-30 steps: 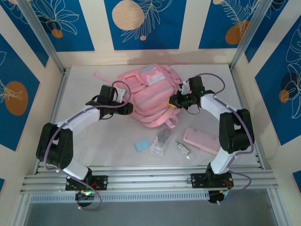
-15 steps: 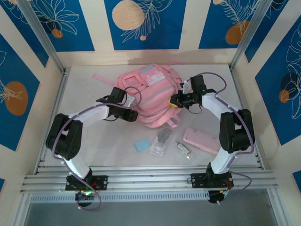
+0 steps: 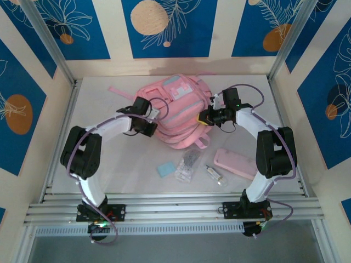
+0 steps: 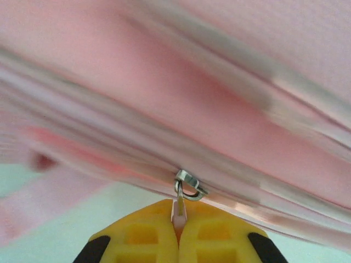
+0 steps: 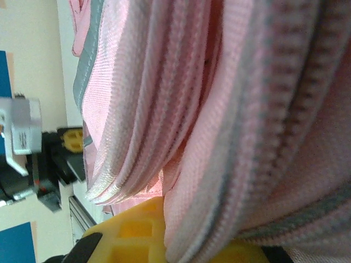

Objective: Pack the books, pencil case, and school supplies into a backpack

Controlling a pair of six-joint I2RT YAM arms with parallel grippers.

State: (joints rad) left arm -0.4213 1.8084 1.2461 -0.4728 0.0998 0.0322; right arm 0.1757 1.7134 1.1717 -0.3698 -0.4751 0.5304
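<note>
Two arms on the backpack (image 3: 175, 101), which lies mid-table toward the far side.

Top view: left gripper (image 3: 149, 126) at its left edge, right gripper (image 3: 204, 117) at its right edge; pencil case (image 3: 235, 163) lies near the right arm's base.

Left wrist: fingers (image 4: 142, 235) pressed together on the zipper pull (image 4: 188, 185). The zip track runs left-to-right just above them, so I'd expect a sideways pull along it.

Right wrist: jaws clamped on backpack fabric, probably anchoring.
</note>
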